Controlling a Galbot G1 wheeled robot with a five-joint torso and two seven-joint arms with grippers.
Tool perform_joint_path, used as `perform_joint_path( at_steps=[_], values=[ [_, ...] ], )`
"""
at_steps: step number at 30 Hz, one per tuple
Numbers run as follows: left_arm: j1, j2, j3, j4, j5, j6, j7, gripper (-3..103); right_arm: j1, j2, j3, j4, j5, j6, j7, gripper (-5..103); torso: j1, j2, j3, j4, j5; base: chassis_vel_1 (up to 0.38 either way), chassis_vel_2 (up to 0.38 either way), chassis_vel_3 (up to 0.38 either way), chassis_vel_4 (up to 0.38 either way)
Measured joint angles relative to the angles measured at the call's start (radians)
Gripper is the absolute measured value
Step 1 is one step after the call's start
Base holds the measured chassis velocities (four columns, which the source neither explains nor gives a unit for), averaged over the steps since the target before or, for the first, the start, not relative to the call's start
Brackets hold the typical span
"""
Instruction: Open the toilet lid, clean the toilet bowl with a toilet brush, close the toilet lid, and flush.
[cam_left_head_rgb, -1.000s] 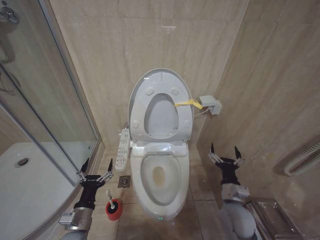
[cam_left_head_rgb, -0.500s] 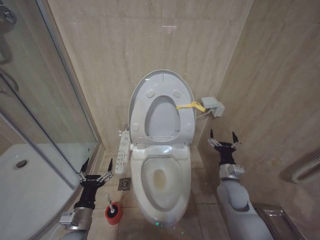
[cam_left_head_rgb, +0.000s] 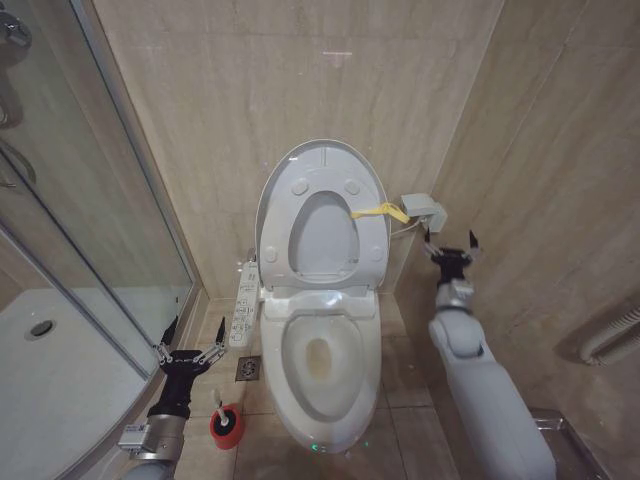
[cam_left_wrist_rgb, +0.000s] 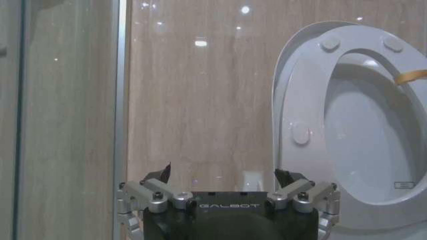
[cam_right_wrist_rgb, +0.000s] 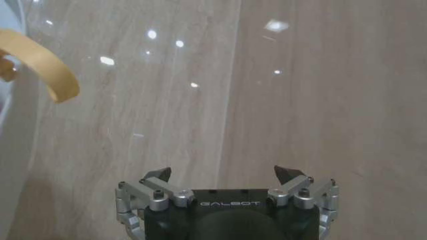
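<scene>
The toilet lid (cam_left_head_rgb: 322, 236) stands upright against the back wall, with the seat ring (cam_left_head_rgb: 372, 240) raised in front of it. A yellow strap (cam_left_head_rgb: 380, 211) hangs at its right edge. Below them the toilet bowl (cam_left_head_rgb: 322, 395) lies uncovered, its bottom stained yellowish. The toilet brush (cam_left_head_rgb: 224, 417) stands in its red base on the floor, left of the bowl. My left gripper (cam_left_head_rgb: 190, 335) is open, low and just above and left of the brush. My right gripper (cam_left_head_rgb: 450, 240) is open, raised to the right of the strap and near the wall. The right wrist view shows the strap (cam_right_wrist_rgb: 47, 65) ahead of the open right gripper (cam_right_wrist_rgb: 223, 172). The left wrist view shows the lid (cam_left_wrist_rgb: 373, 140) beyond the open left gripper (cam_left_wrist_rgb: 225, 175).
A glass shower enclosure (cam_left_head_rgb: 100, 200) and its white tray (cam_left_head_rgb: 40, 380) take up the left. A button panel (cam_left_head_rgb: 244, 295) runs along the bowl's left side. A grey box (cam_left_head_rgb: 423, 210) sits on the wall by the strap. There is a floor drain (cam_left_head_rgb: 247, 367) near the brush.
My right arm has risen, carrying its open gripper up towards the grey box and the strap. The left gripper has stayed put. The head view has shifted slightly.
</scene>
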Motion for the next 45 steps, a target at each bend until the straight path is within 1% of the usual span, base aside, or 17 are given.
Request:
perform_joint_path(
  at_steps=[1, 2, 7, 9, 13, 17, 22, 27, 29, 30, 36, 37, 41, 43, 44, 45],
  values=[
    [0.0, 0.0, 0.0, 0.0, 0.0, 0.0, 0.0, 100, 0.044, -0.001, -0.021, -0.04, -0.001, 0.004, 0.008, 100, 0.0, 0.0, 0.0, -0.0002, 0.0001, 0.0, 0.0, 0.0, 0.0],
    [0.0, 0.0, 0.0, 0.0, 0.0, 0.0, 0.0, 100, 0.08, 0.0, -0.037, -0.072, -0.003, 0.008, 0.014, 100, 0.0, 0.0, 0.0, 0.0002, 0.0, 0.0, 0.0, 0.0, 0.0],
    [0.0, 0.0, 0.0, 0.0, 0.0, 0.0, 0.0, 100, 0.152, 0.013, -0.068, -0.133, -0.003, -0.002, 0.019, 100, 0.0, 0.0, 0.0, -0.0002, 0.0, 0.0, 0.0, 0.0, 0.0],
    [0.0, 0.0, 0.0, 0.0, 0.0, 0.0, 0.0, 100, 0.205, 0.028, -0.095, -0.18, -0.006, -0.013, 0.017, 100, 0.0, 0.0, 0.0, -0.0004, 0.0, 0.0, 0.0, 0.0, 0.0],
    [0.0, 0.0, 0.0, 0.0, 0.0, 0.0, 0.0, 100, 0.238, 0.039, -0.117, -0.208, -0.009, -0.018, 0.015, 100, 0.0, 0.0, 0.0, -0.0003, -0.0001, 0.0, 0.0, 0.0, 0.0],
    [0.0, 0.0, 0.0, 0.0, 0.0, 0.0, 0.0, 100, 0.292, 0.067, -0.149, -0.242, -0.013, -0.025, 0.015, 100, 0.0, 0.0, 0.0, -0.0003, -0.0002, 0.0, 0.0, 0.0, 0.0],
    [0.0, 0.0, 0.0, 0.0, 0.0, 0.0, 0.0, 100, 0.307, 0.082, -0.168, -0.256, -0.012, -0.025, 0.015, 100, 0.0, 0.0, 0.0, -0.0003, -0.0002, 0.0, 0.0, 0.0, 0.0],
    [0.0, 0.0, 0.0, 0.0, 0.0, 0.0, 0.0, 100, 0.29, 0.075, -0.185, -0.234, 0.005, -0.028, 0.016, 100, 0.0, 0.0, 0.0, -0.0003, 0.0, 0.0, 0.0, 0.0, 0.0],
    [0.0, 0.0, 0.0, 0.0, 0.0, 0.0, 0.0, 100, 0.268, 0.054, -0.198, -0.205, 0.013, -0.03, 0.016, 100, 0.0, 0.0, 0.0, -0.0008, -0.0001, 0.0, 0.0, 0.0, 0.0],
    [0.0, 0.0, 0.0, 0.0, 0.0, 0.0, 0.0, 100, 0.268, 0.054, -0.198, -0.205, 0.013, -0.03, 0.016, 100, 0.0, 0.0, 0.0, -0.0008, -0.0001, 0.0, 0.0, 0.0, 0.0],
    [0.0, 0.0, 0.0, 0.0, 0.0, 0.0, 0.0, 100, 0.191, -0.012, -0.227, -0.121, 0.024, -0.018, 0.023, 100, 0.0, 0.0, 0.0, -0.0003, 0.0001, 0.0, 0.0, 0.0, 0.0],
    [0.0, 0.0, 0.0, 0.0, 0.0, 0.0, 0.0, 100, 0.191, -0.012, -0.227, -0.121, 0.024, -0.018, 0.023, 100, 0.0, 0.0, 0.0, -0.0003, 0.0001, 0.0, 0.0, 0.0, 0.0],
    [0.0, 0.0, 0.0, 0.0, 0.0, 0.0, 0.0, 100, 0.101, -0.049, -0.233, -0.038, 0.032, -0.013, 0.026, 100, 0.0, 0.0, 0.0, -0.0004, 0.0001, 0.0, 0.0, 0.0, 0.0],
    [0.0, 0.0, 0.0, 0.0, 0.0, 0.0, 0.0, 100, 0.08, -0.054, -0.233, -0.025, 0.033, -0.012, 0.026, 100, 0.0, 0.0, 0.0, -0.0004, 0.0001, 0.0, 0.0, 0.0, 0.0],
    [0.0, 0.0, 0.0, 0.0, 0.0, 0.0, 0.0, 100, 0.055, -0.059, -0.231, -0.006, 0.033, -0.01, 0.027, 100, 0.0, 0.0, 0.0, 0.0001, 0.0, 0.0, 0.0, 0.0, 0.0],
    [0.0, 0.0, 0.0, 0.0, 0.0, 0.0, 0.0, 100, 0.016, -0.063, -0.226, 0.017, 0.033, -0.008, 0.027, 100, 0.0, 0.0, 0.0, -0.0001, 0.0, 0.0, 0.0, 0.0, 0.0]
  ],
)
